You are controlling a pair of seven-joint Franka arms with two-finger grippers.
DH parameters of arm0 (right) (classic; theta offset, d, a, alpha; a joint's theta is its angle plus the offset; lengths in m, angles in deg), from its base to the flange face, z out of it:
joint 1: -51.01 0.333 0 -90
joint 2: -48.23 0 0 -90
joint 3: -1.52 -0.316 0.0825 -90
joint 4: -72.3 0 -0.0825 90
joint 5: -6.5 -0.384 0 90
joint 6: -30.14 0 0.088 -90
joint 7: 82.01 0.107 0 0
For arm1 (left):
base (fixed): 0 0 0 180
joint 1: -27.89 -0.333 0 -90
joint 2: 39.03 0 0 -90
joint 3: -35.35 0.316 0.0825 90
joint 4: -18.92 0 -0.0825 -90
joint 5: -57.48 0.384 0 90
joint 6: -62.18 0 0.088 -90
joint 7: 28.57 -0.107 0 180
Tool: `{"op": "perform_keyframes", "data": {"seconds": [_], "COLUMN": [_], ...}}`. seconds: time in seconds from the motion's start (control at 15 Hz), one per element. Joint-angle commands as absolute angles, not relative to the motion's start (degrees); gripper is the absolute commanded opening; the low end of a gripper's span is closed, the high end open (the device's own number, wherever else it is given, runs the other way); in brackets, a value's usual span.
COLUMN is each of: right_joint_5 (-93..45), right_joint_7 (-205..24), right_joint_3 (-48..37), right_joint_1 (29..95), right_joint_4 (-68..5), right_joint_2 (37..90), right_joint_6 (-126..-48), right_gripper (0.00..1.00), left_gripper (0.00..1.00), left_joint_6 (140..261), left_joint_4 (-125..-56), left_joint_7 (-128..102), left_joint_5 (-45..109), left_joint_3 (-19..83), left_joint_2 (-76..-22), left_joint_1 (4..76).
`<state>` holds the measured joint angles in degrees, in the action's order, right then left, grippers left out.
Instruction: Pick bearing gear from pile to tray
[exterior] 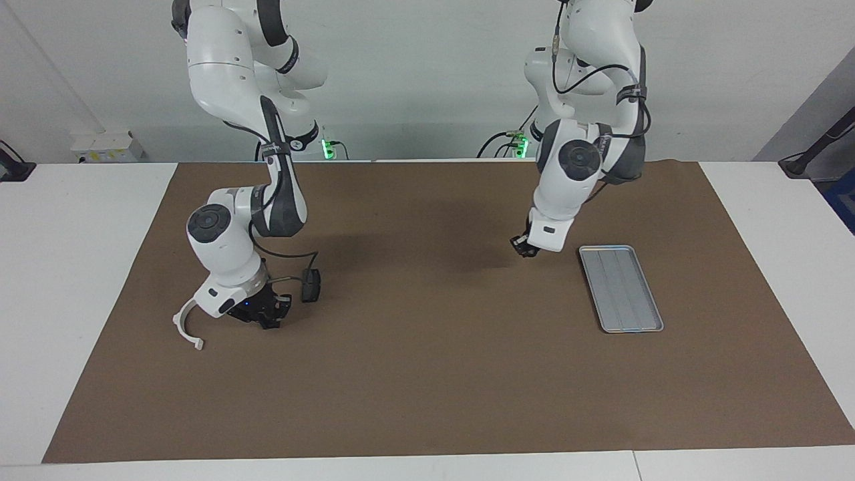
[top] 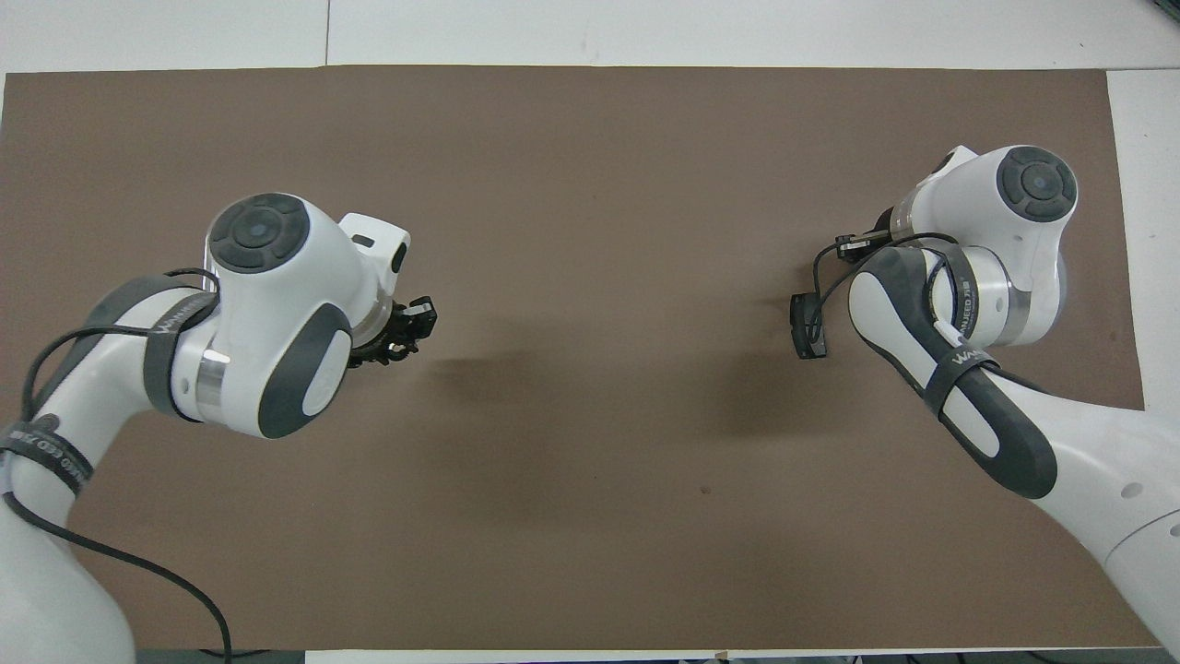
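My right gripper (exterior: 270, 319) is down at the mat toward the right arm's end of the table, shut. What lies between its fingertips is hidden. Of the pile, only a white half-ring bracket (exterior: 186, 327) shows, lying beside that gripper. The bearing gear is hidden. The silver ribbed tray (exterior: 620, 288) lies on the mat toward the left arm's end, its floor bare. My left gripper (exterior: 524, 248) (top: 406, 329) hangs low over the mat beside the tray. In the overhead view the arms cover the tray and the bracket.
A brown mat (exterior: 434, 374) covers most of the white table (exterior: 73, 280). A small black camera module on a cable (exterior: 310, 284) (top: 807, 325) hangs by the right wrist.
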<state>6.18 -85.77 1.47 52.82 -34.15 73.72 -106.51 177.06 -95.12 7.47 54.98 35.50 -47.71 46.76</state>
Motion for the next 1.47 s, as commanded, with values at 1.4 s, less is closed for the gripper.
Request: {"op": "perform_keyframes", "data": {"seconds": [1.4], "right_joint_5": [6.9], "right_joint_7": [-24.0], "right_joint_3": [0.7], "right_joint_1": [86.8], "right_joint_4": [-23.8], "right_joint_2": [63.8], "right_joint_6": [-81.8], "right_gripper": [0.00], "left_gripper": [0.00], "left_joint_6": [191.8], "left_joint_4": [-104.0], "left_joint_7": [-24.4], "left_joint_5": [56.1], "left_joint_3": [35.3], "left_joint_2": [-47.7], "left_joint_1": [28.9]}}
